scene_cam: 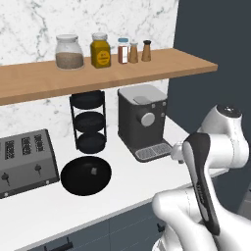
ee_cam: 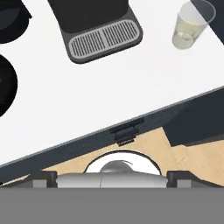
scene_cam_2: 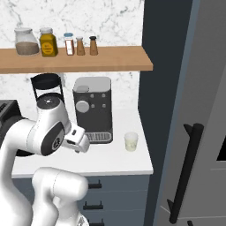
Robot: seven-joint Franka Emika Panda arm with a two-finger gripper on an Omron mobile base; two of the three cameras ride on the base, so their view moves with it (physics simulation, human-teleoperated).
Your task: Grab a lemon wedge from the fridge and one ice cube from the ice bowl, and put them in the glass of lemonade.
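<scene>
White arm folded, fingers (ee_cam: 197,178) apparently spread wide.

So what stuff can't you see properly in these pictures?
- Fridge: door shut, so its inside is hidden in the right base view.
- Ice cube: one small speck in the left base view, too tiny to identify.
- Toaster: cut off by the left edge.

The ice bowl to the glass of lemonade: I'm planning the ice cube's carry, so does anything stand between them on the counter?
Yes. The coffee machine stands between the ice bowl and the glass of lemonade, toward the wall. The counter strip before its drip tray is bare.
</scene>
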